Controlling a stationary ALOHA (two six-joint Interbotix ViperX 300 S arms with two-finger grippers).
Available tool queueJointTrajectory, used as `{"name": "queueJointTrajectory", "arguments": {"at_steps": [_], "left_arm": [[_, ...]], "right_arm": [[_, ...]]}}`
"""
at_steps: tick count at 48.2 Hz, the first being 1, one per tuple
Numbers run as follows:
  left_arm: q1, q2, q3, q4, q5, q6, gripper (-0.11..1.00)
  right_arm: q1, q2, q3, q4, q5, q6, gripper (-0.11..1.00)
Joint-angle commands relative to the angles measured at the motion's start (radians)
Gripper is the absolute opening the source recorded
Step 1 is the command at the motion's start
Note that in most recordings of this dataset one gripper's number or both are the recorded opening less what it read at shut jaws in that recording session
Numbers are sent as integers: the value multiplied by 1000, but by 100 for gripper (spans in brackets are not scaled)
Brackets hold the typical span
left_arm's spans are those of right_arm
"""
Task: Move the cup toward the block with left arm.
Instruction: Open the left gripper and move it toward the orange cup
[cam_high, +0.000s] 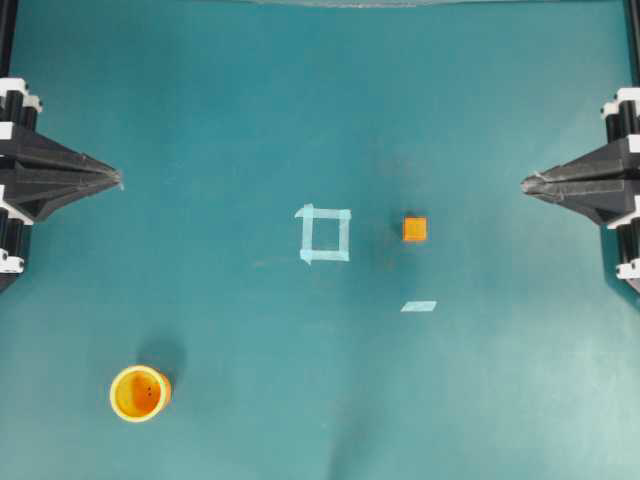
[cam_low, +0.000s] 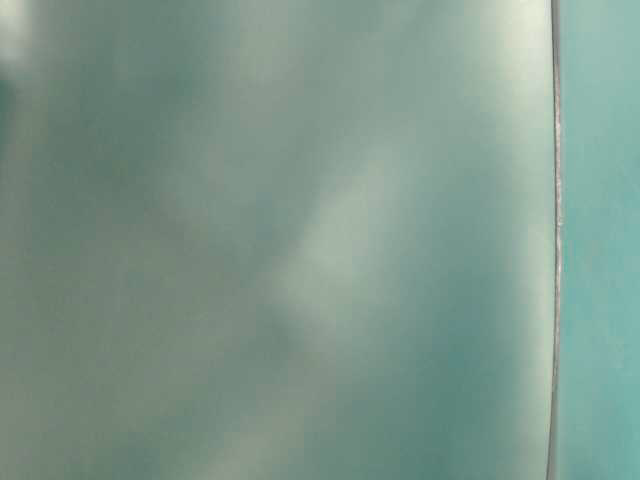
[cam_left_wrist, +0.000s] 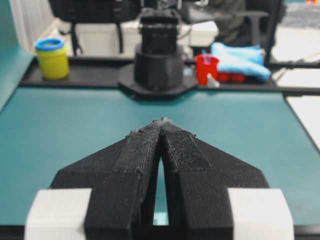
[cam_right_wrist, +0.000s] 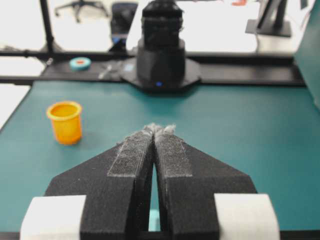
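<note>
While parked: left gripper (cam_high: 118, 178) pinched together, holds nothing
right gripper (cam_high: 524, 182): same
cup (cam_high: 139, 393): upright, 7 o'clock
block (cam_high: 415, 229): well apart, untouched

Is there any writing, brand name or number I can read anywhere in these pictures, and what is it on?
None can be read.
The cup, the block and the tape square are plain.
The yellow jar and the tape roll behind the table are too blurred to tell.
</note>
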Motion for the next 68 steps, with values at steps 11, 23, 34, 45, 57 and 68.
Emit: {"name": "queueJointTrajectory", "arguments": {"at_steps": [11,23,34,45,57,68], "left_arm": [[-43,-6,-17,6,167,-34,3],[-153,-6,-17,6,201,-37,3],[-256,-6,-17,6,227,-38,4],[-324,-3,-17,6,227,-38,6],[-354,18,-14,6,227,-38,13],[-357,51,-11,6,227,-38,41]], "right_arm": [[-5,34,-66,0,84,-6,0],[-5,37,-71,0,89,-6,0],[-5,37,-69,0,92,-6,0],[-5,37,-71,0,94,-6,0],[-6,37,-69,0,95,-6,0],[-5,38,-69,0,97,-6,0]]}}
